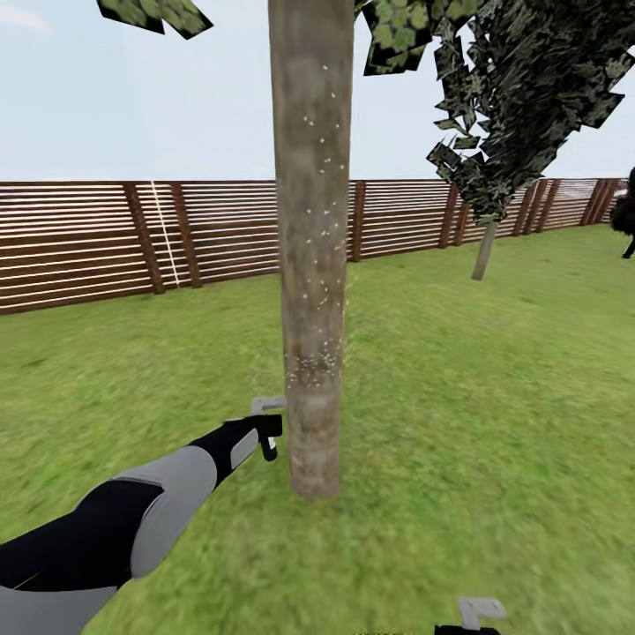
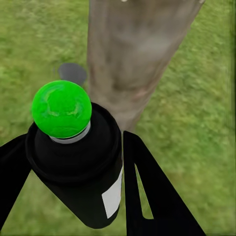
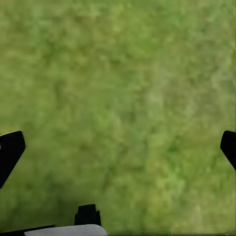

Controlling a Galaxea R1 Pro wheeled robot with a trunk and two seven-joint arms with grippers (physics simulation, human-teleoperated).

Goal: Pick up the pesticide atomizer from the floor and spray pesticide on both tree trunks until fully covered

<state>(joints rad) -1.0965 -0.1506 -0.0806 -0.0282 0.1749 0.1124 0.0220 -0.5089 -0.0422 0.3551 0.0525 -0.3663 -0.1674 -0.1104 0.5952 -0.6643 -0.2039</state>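
Garden lawn (image 1: 494, 423) under both end effectors, slatted fence (image 1: 88, 247) far beyond.

Near tree trunk (image 1: 310, 265) directly ahead of the left end effector (image 1: 269, 432), close, apparently not touching. White specks scattered up the bark, densest in a band just above end-effector height; lowest stretch of trunk below that band looks bare. Risk judged: uneven coverage, base and far side of the trunk missed if the aim stays at one height and one bearing.

Second tree trunk (image 1: 483, 251) well apart, beyond and to the right, leaning. No specks discernible at that range. Risk judged: atomizer shifting in the grip during travel there.

Left end effector closed on the pesticide atomizer (image 2: 81, 162), fingers (image 2: 147, 191) flanking the dark body, green top dot facing the wrist camera. Risk judged: round bottle rotating between flat fingers, nozzle drifting off the trunk; nozzle direction not verifiable from the wrist view. Contact with bark possible given the short standoff.

Right end effector (image 3: 118, 147) spread wide, empty, over bare grass.

White label (image 2: 113, 196) on the bottle side: blank, no brand, no legible writing anywhere.
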